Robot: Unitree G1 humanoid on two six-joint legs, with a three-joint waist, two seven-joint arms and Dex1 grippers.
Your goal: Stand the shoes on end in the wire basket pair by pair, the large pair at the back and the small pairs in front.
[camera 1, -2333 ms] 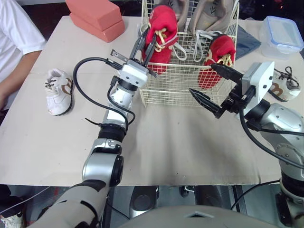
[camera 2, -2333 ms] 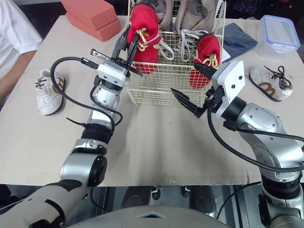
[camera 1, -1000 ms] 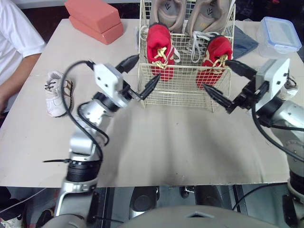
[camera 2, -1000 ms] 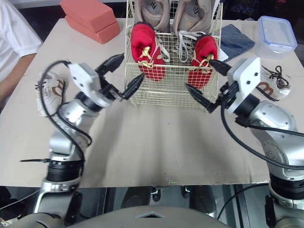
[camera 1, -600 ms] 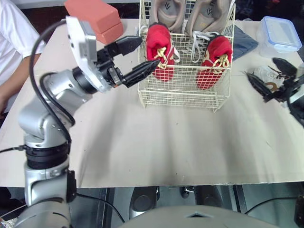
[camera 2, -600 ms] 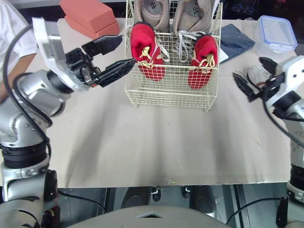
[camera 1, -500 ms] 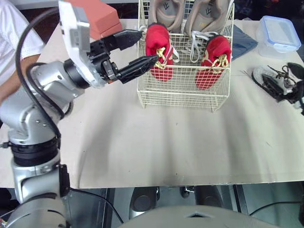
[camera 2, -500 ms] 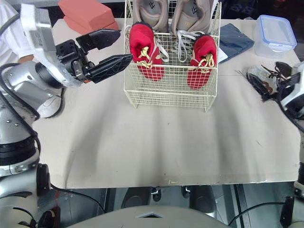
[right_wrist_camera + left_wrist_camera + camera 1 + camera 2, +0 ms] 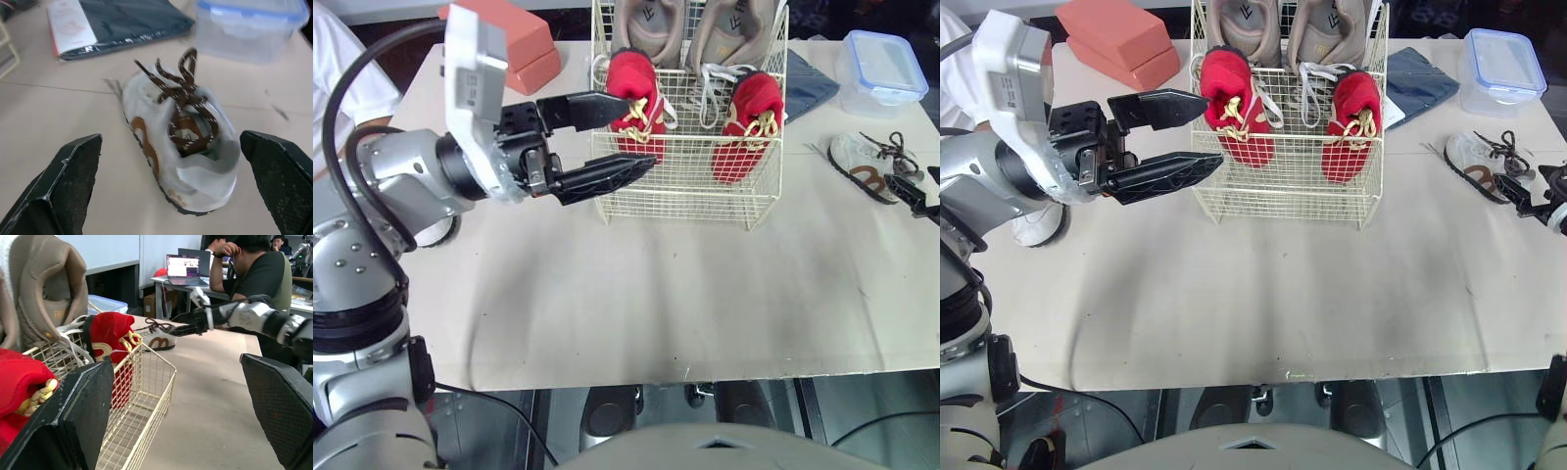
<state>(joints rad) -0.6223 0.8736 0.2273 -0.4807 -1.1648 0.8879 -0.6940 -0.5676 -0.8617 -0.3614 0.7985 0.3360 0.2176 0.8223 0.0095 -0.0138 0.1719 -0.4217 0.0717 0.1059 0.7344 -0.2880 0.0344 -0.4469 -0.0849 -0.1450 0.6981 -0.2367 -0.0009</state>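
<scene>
The wire basket (image 9: 685, 186) stands at the table's back middle. Two large beige shoes (image 9: 651, 24) stand on end at its rear, and two red shoes (image 9: 631, 88) (image 9: 749, 122) stand in front of them. My left gripper (image 9: 641, 130) hovers open and empty, raised before the basket's front-left corner. A small white shoe with brown laces (image 9: 181, 147) lies on the table to the right of the basket. My right gripper (image 9: 1513, 191) is open right beside it, fingers (image 9: 63, 186) apart on either side. Another white shoe (image 9: 1038, 225) lies at the left, half hidden behind my left arm.
Two pink blocks (image 9: 509, 44) lie at the back left. A clear lidded box (image 9: 886, 59) and a dark folded cloth (image 9: 808, 83) sit at the back right. A person in a white sleeve (image 9: 337, 78) sits at the table's left edge.
My left arm has drawn back from the basket and risen, its gripper now open. My right arm has swung right, away from the basket, to the white shoe.
</scene>
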